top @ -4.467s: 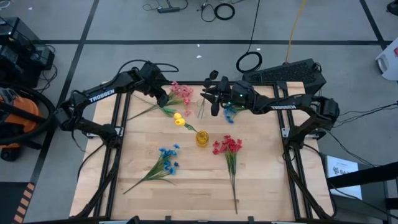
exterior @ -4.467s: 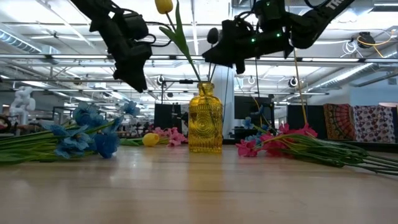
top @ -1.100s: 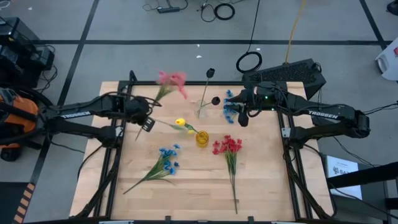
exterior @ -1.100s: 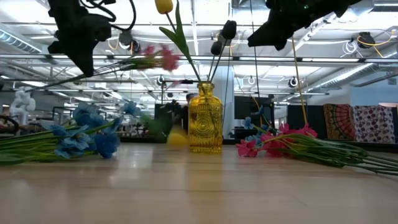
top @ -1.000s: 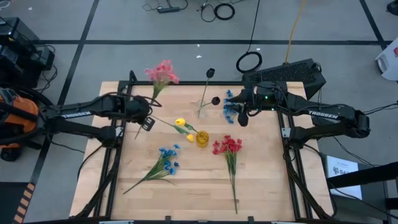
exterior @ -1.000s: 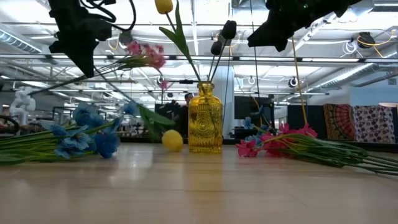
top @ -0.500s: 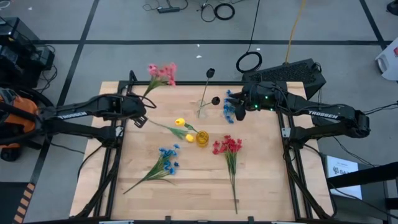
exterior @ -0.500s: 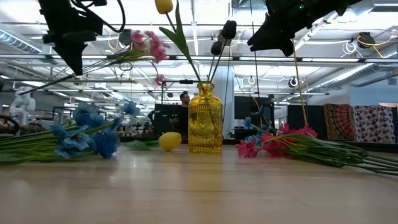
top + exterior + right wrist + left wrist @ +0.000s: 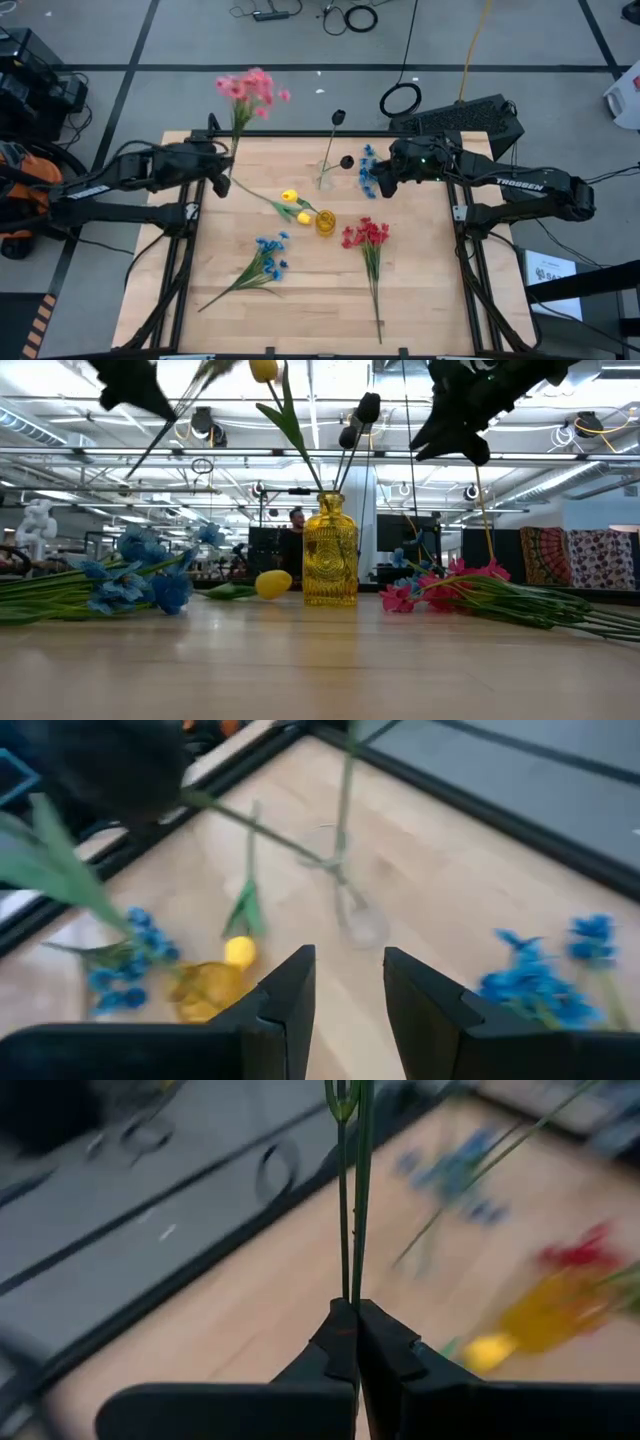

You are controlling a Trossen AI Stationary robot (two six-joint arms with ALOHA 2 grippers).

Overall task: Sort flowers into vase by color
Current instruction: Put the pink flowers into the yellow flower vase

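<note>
Clamped on the stem of the pink spray (image 9: 250, 88), the left gripper (image 9: 222, 178) hung above the table's (image 9: 420, 300) left edge near the far corner; the left wrist view showed its fingers (image 9: 340, 1342) pinched shut on thin green stems, and the blooms reached out past the far edge. A blue bunch (image 9: 268, 256) lay on the wood near the left front. Toward the middle, a yellow flower (image 9: 289, 197) rested on the table just beside the amber vase (image 9: 325, 222), which already held a yellow tulip (image 9: 264, 370) on a tall stem. A clear glass vase (image 9: 323, 180) with two dark-headed stems stood nearer the far edge. A red spray (image 9: 367, 236) lay just right of the amber vase, its stem running toward the front edge. The second blue bunch (image 9: 371, 172) lay by the far right. Just beside it, the right gripper (image 9: 384, 182) waited with fingers parted and nothing between them.

Judging from this, the step in hand was carrying the pink spray to a vase. The next move would call for swinging the long stem upright and threading its cut end into a narrow neck without tipping the vase.
</note>
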